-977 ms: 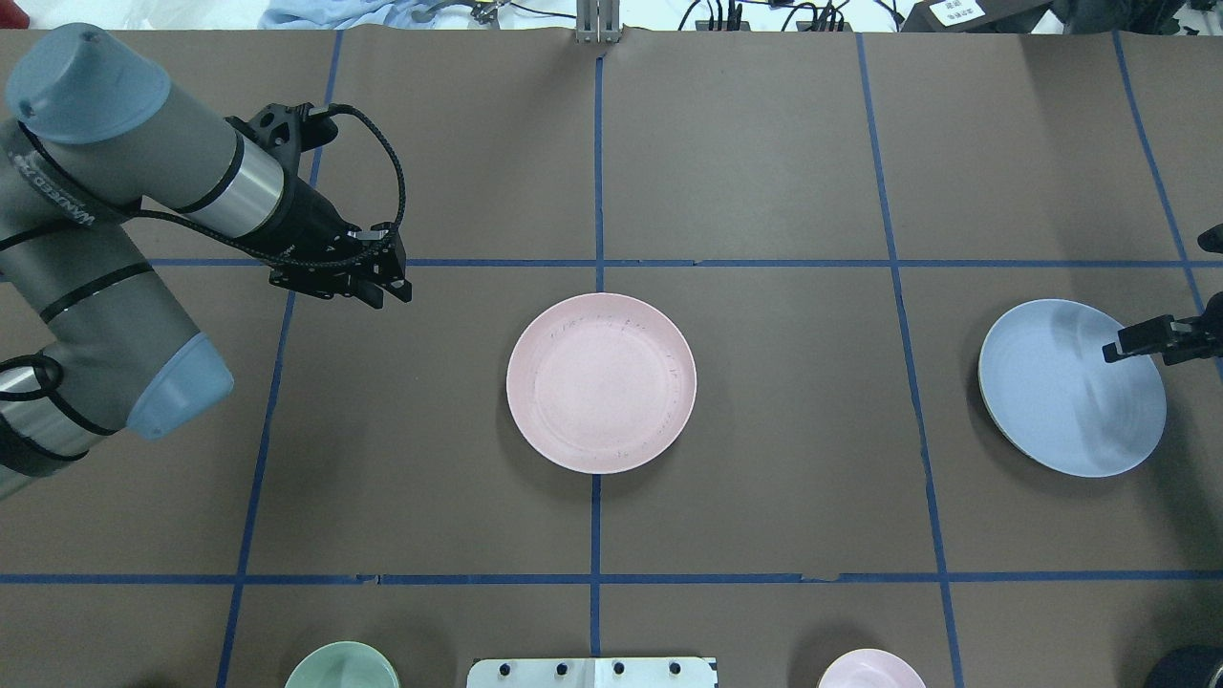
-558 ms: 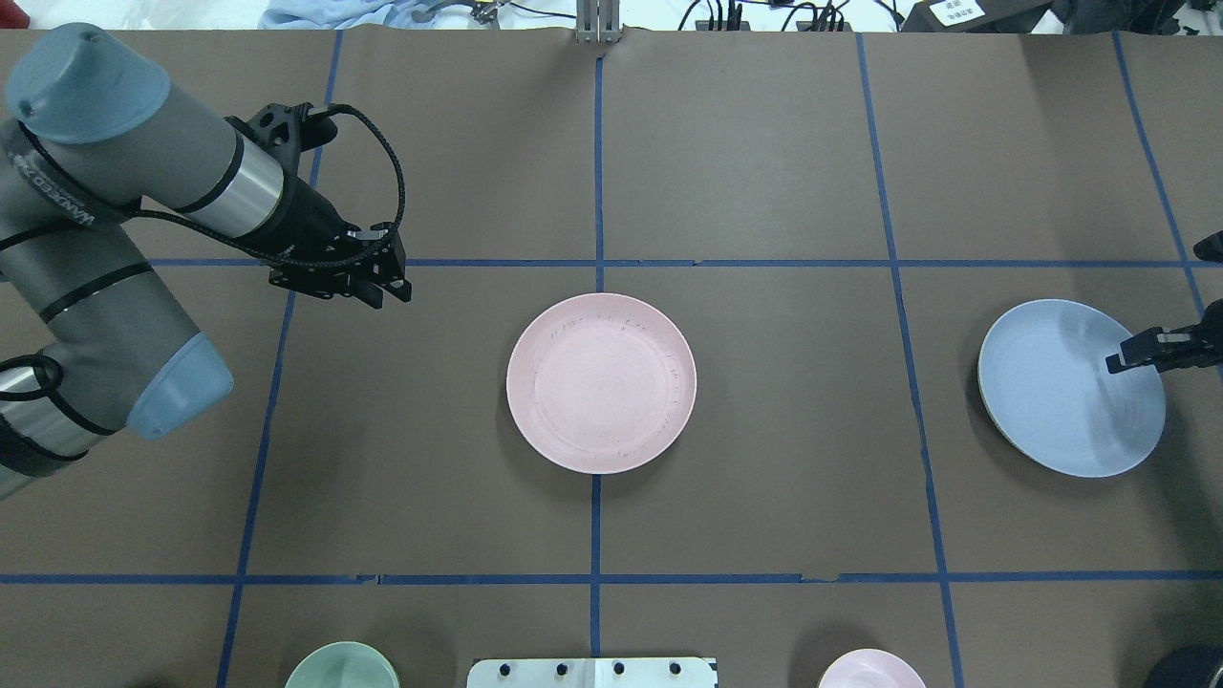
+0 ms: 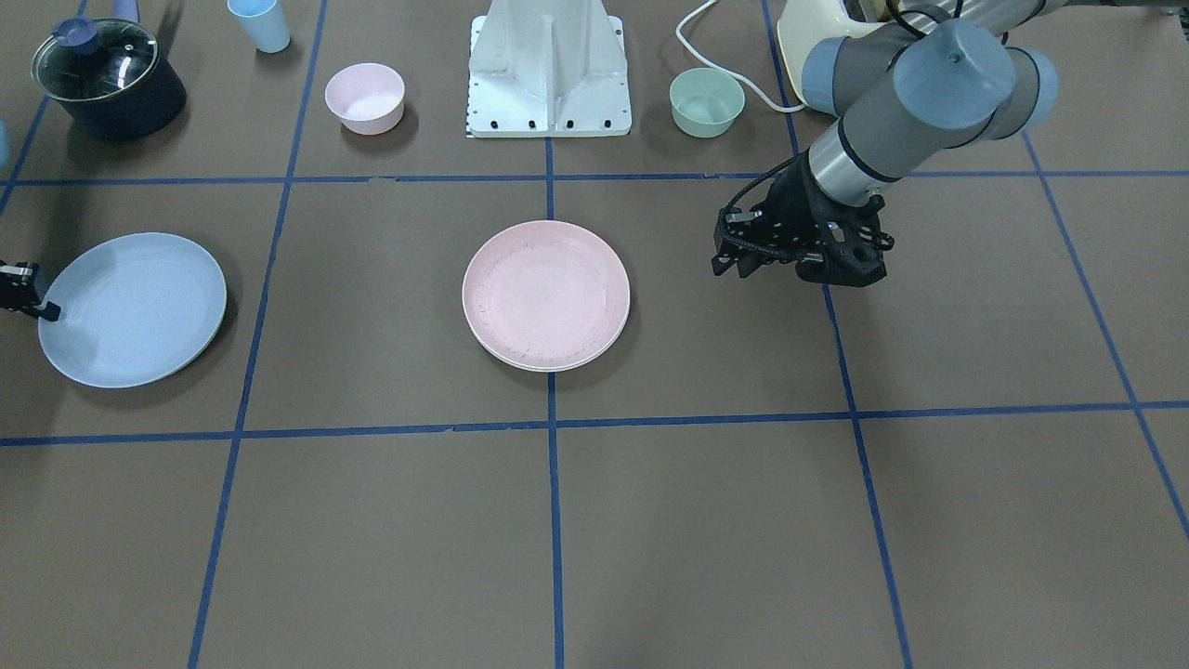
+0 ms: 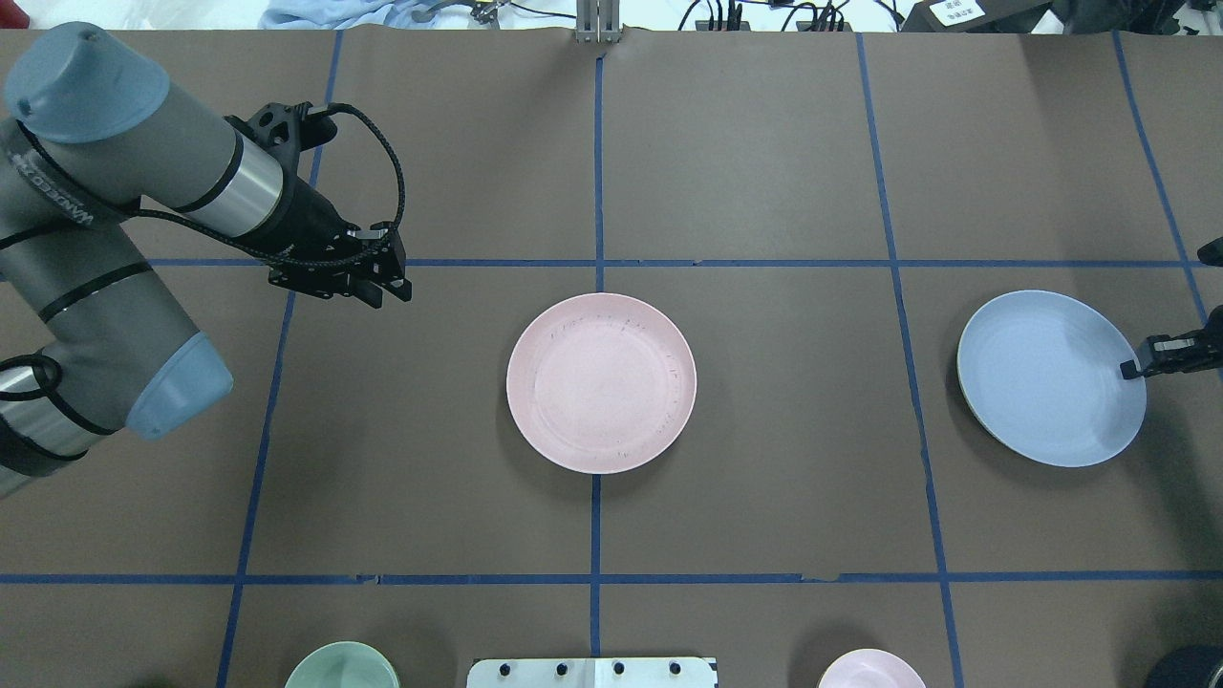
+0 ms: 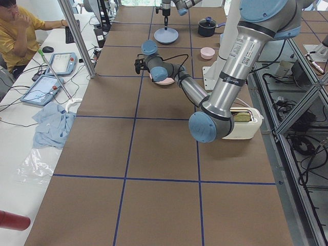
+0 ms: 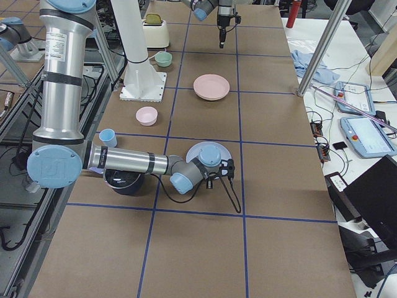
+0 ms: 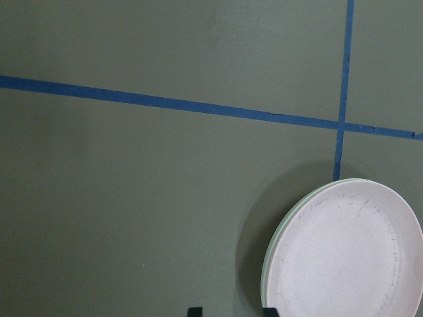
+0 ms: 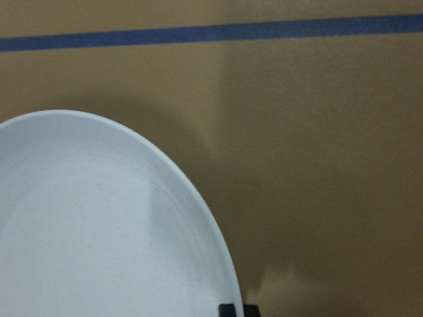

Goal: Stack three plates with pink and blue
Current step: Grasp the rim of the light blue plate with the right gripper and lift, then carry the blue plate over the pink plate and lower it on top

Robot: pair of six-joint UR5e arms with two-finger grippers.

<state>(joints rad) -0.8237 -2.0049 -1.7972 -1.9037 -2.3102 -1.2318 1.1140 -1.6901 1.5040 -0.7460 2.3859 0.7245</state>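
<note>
The pale pink plate (image 4: 601, 382) lies at the table's middle on top of the cream-white plate (image 7: 269, 254), of which only a thin rim shows. The pale blue plate (image 4: 1051, 377) is at the right, with a shadow under it. My right gripper (image 4: 1135, 369) is shut on the blue plate's right rim; in the right wrist view its fingertips (image 8: 227, 310) stand close together at the rim of the plate (image 8: 99, 224). My left gripper (image 4: 392, 288) is open and empty, left of the pink plate and apart from it.
Near the robot base (image 3: 548, 70) stand a small green bowl (image 3: 706, 100), a small pale pink bowl (image 3: 364, 96), a light blue cup (image 3: 259, 23) and a dark lidded pot (image 3: 107, 79). A white toaster (image 5: 243, 120) sits by the left arm's base.
The right gripper's tip has slid from over the blue plate's inside out to its right rim. The blue plate has shifted a little to the left. The left arm has not moved.
</note>
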